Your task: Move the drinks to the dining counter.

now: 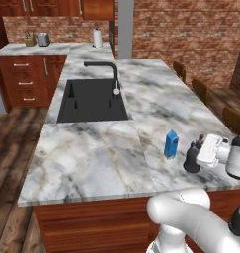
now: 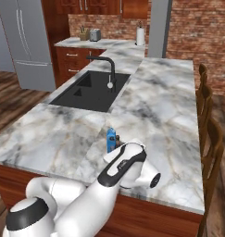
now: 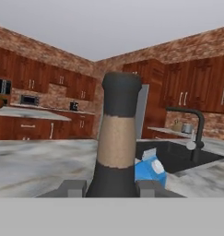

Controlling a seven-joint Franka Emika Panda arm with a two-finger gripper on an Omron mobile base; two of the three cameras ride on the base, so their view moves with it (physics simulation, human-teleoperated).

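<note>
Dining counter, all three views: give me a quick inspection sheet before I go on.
Surface: marble dining counter with black sink and black faucet.
Job's things: black bottle stands upright on the counter near its front edge; blue carton stands just beside it, toward the sink. Other drinks: nothing seen.
Clutter: nothing seen near the drinks.
Gripper: shut on the black bottle, one finger at each side of its lower body in the hand view.
Cables: nothing seen.
Surroundings: wooden chairs along the counter's right side; paper towel roll and toaster on the back counter; fridge; brick walls.
</note>
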